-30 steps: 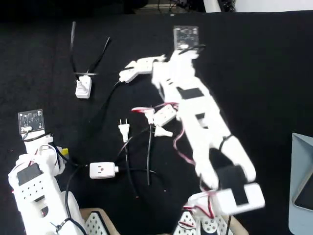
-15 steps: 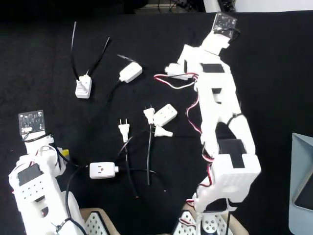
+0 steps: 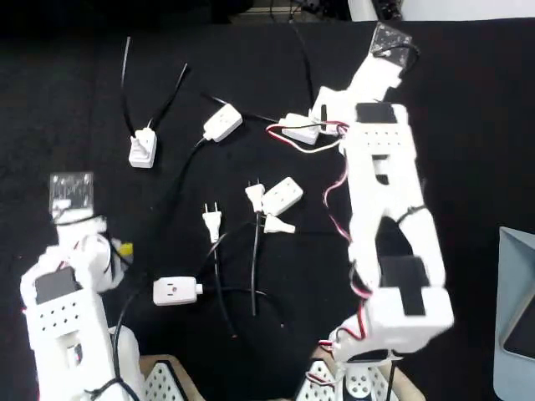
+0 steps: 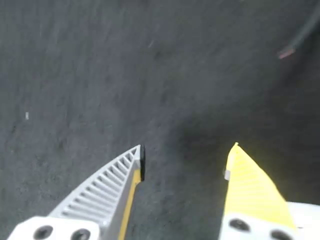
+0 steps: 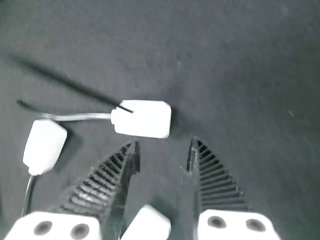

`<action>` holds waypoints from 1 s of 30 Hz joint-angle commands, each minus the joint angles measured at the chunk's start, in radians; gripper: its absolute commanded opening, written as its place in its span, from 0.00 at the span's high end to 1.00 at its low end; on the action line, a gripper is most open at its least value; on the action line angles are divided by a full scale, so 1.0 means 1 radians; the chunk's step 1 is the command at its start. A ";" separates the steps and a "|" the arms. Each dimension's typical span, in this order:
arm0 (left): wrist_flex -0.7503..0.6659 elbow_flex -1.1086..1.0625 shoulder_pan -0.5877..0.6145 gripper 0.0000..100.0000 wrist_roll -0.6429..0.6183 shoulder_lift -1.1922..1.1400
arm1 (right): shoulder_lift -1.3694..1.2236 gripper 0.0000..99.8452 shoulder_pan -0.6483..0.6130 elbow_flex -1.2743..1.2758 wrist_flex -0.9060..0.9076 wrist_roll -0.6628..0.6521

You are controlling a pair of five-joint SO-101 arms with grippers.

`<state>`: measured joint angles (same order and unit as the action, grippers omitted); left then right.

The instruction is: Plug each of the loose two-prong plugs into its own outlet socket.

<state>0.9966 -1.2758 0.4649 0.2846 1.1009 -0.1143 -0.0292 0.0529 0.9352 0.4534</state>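
1. Tips of the right claw (image 5: 160, 152) stood apart, gripping nothing, low over the far side of the desk (image 3: 468, 125).
2. Just past those tips lay a white block (image 5: 142, 119) with a black cable (image 5: 65, 82) running from one end; I could not tell whether it was plug or socket. It lay flat, clear of both fingers, with its long axis crosswise to the claw's reach. It sat a little toward one finger rather than centred in the gap.
3. The claw had just let go, so the coming move was probably to back away. The claw would have to shift sideways and go forward, or turn the wrist, if it were to close on the narrow width.
4. Off to one side lay a second block (image 5: 44, 145), near the first but not touching it.
5. Mid-desk, three loose plugs (image 3: 211, 221) lay around a socket (image 3: 282, 195), well apart from the right claw.
6. The left claw (image 4: 187, 155) was also open and empty, over bare cloth at the near side. Another socket (image 3: 175, 290) lay nearer that arm.
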 commanded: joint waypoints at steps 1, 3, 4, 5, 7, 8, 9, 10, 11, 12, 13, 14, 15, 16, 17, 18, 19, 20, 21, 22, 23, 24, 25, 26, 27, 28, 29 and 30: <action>0.066 0.251 -0.147 0.73 -0.054 0.005 | 0.162 0.84 0.014 -0.056 0.195 -0.084; 0.066 0.314 -0.209 0.73 -0.071 0.003 | 0.200 0.84 0.011 -0.056 0.275 -0.126; 0.066 0.340 -0.237 0.73 -0.075 0.002 | 0.214 0.85 0.009 -0.056 0.311 -0.140; 0.066 0.363 -0.265 0.73 -0.078 -0.009 | 0.226 0.85 0.009 -0.056 0.348 -0.152; 0.066 0.412 -0.308 0.73 -0.095 -0.055 | 0.252 0.85 0.009 -0.045 0.407 -0.163; 0.066 0.438 -0.321 0.73 -0.098 -0.092 | 0.263 0.85 0.009 -0.027 0.420 -0.161; 0.064 0.466 -0.332 0.73 -0.101 -0.138 | 0.275 0.85 0.011 -0.005 0.427 -0.161; 0.063 0.496 -0.340 0.73 -0.101 -0.190 | 0.292 0.85 0.011 0.024 0.427 -0.161; 0.058 0.532 -0.344 0.72 -0.098 -0.249 | 0.309 0.85 0.009 0.059 0.422 -0.161; 0.058 0.572 -0.351 0.72 -0.095 -0.311 | 0.328 0.85 0.009 0.091 0.417 -0.161; 0.058 0.616 -0.363 0.72 -0.094 -0.376 | 0.348 0.85 0.009 0.125 0.405 -0.160; 0.058 0.667 -0.374 0.72 -0.092 -0.443 | 0.371 0.85 0.009 0.159 0.390 -0.155; 0.058 0.714 -0.383 0.72 -0.086 -0.508 | 0.390 0.85 0.009 0.194 0.368 -0.153; 0.058 0.765 -0.392 0.72 -0.064 -0.572 | 0.412 0.85 0.009 0.236 0.341 -0.153; 0.061 0.817 -0.404 0.72 -0.044 -0.637 | 0.430 0.85 0.009 0.278 0.302 -0.153; 0.060 0.865 -0.412 0.72 -0.028 -0.700 | 0.449 0.85 0.009 0.321 0.264 -0.152; 0.058 0.909 -0.418 0.72 -0.017 -0.760 | 0.463 0.85 0.009 0.366 0.218 -0.141; 0.058 0.958 -0.424 0.72 -0.008 -0.821 | 0.475 0.85 0.009 0.409 0.172 -0.115; 0.058 1.004 -0.429 0.72 0.002 -0.882 | 0.487 0.85 0.009 0.455 0.123 -0.084; 0.058 1.049 -0.433 0.72 0.008 -0.944 | 0.496 0.85 0.009 0.499 0.072 -0.061; 0.058 1.095 -0.433 0.72 0.014 -1.000 | 0.504 0.85 0.009 0.541 0.020 -0.049; 0.058 1.136 -0.437 0.72 0.014 -1.057 | 0.509 0.85 0.009 0.579 -0.031 -0.044; 0.058 1.179 -0.437 0.72 0.014 -1.115 | 0.513 0.85 0.009 0.618 -0.075 -0.043; 0.058 1.221 -0.437 0.72 0.020 -1.172 | 0.515 0.85 0.009 0.648 -0.115 -0.043; 0.058 1.262 -0.437 0.72 0.029 -1.229 | 0.515 0.85 0.009 0.673 -0.147 -0.041; 0.058 1.299 -0.437 0.72 0.035 -1.283 | 0.515 0.85 0.009 0.691 -0.175 -0.040; 0.058 1.336 -0.437 0.73 0.040 -1.336 | 0.515 0.85 0.009 0.704 -0.198 -0.040; 0.058 1.376 -0.437 0.73 0.040 -1.390 | 0.515 0.85 0.009 0.713 -0.212 -0.040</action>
<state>1.0579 -0.0928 0.0414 0.3046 -0.1220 0.3629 -0.0276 0.7327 0.8216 0.3997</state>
